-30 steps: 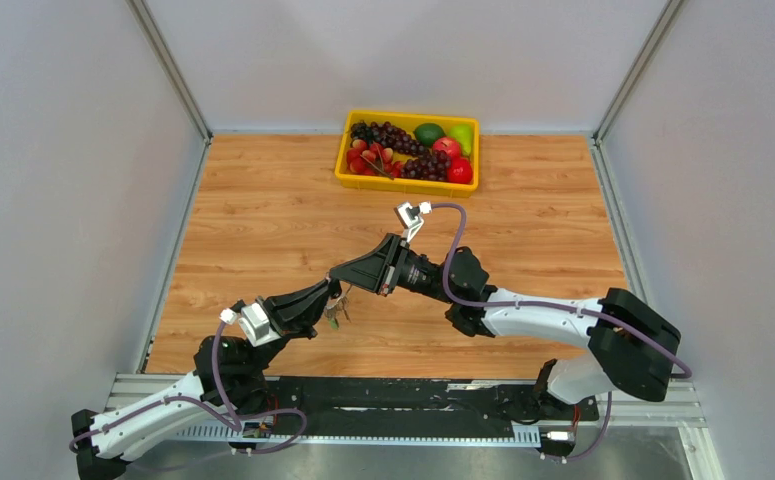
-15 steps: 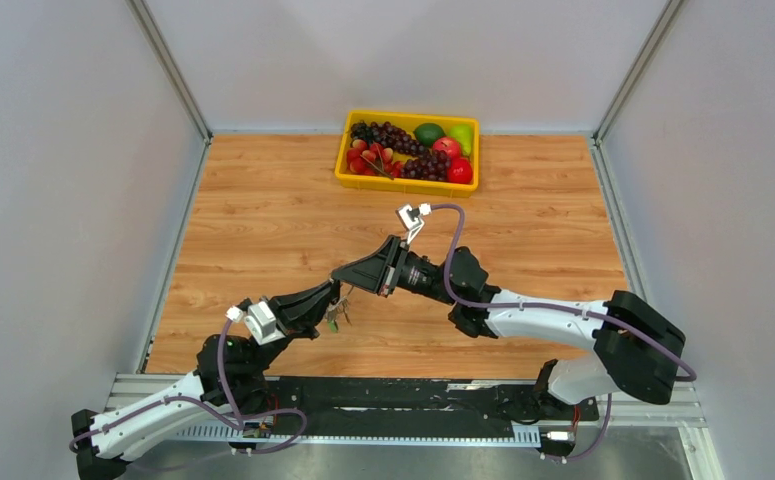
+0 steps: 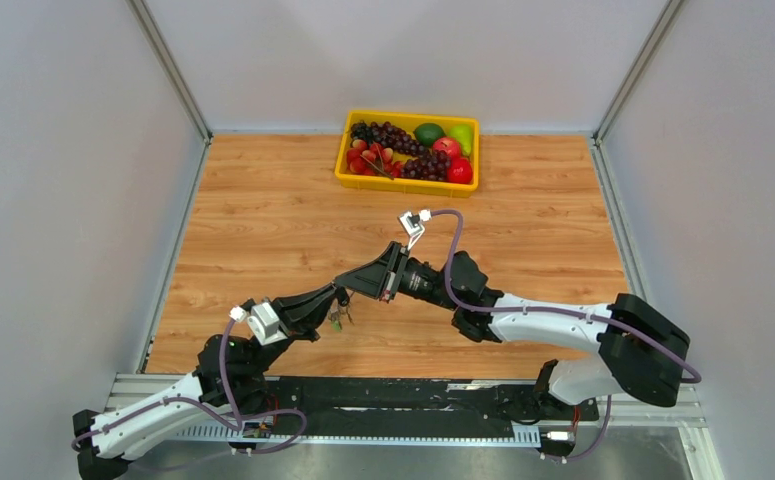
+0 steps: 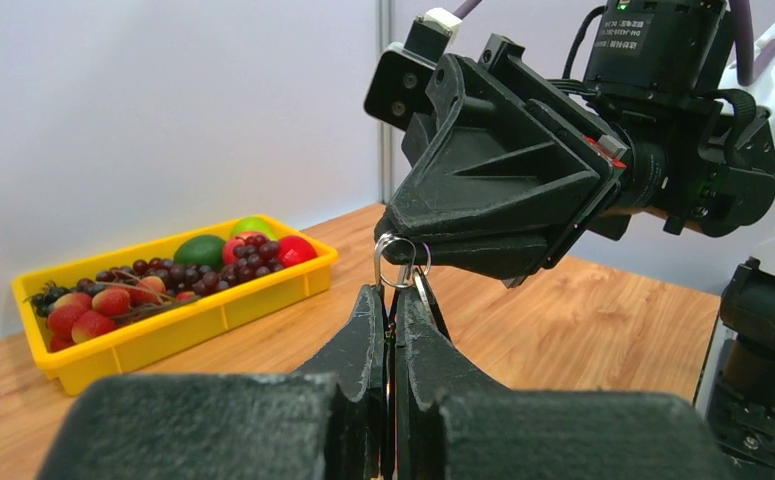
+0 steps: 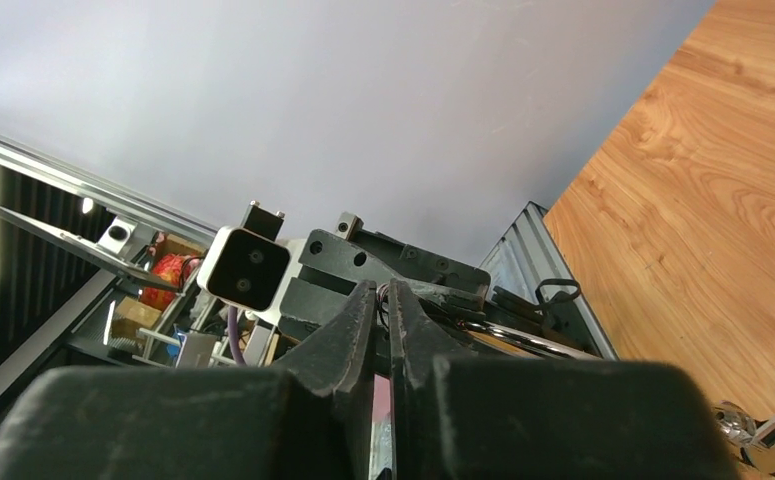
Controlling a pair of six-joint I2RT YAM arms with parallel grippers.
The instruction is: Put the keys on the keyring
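While the counter point(image 3: 263, 220) carried a yellow fruit tray point(image 3: 393, 185) at its far edge, well apart, the left fingers point(image 4: 368, 320) pinched the keyring point(image 4: 378, 262) mid-counter. The right fingers point(image 4: 453, 235) stood nearly together at its top, grip unclear. The keys point(image 3: 338, 318) dangled beneath.

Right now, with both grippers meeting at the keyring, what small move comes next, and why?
Probably back the right gripper off slightly, holding the left gripper steady: it is shut on the keyring, the right tips sit at the ring, and keys hang below, so a jerk might pull it loose.
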